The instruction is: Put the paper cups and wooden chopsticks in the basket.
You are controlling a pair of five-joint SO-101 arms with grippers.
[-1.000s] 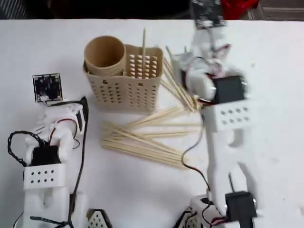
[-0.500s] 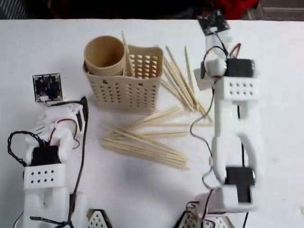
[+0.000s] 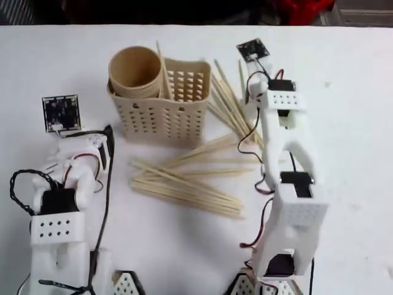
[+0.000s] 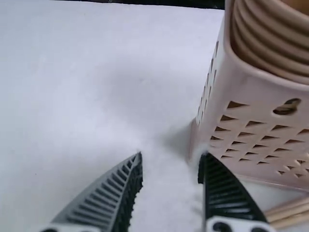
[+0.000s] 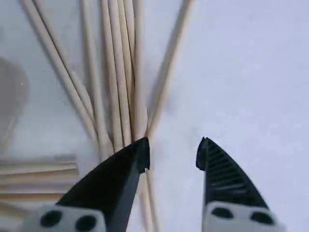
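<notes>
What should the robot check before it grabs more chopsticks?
1. Right gripper open: ok.
2. Chopsticks centred in its opening: not ok, they lie to one side.
3. Basket upright: ok.
4. Cups in the basket: ok.
5. Left gripper clear of the chopsticks: ok, it sits by the basket.
6. All chopsticks packed: not ok, many lie on the table.
</notes>
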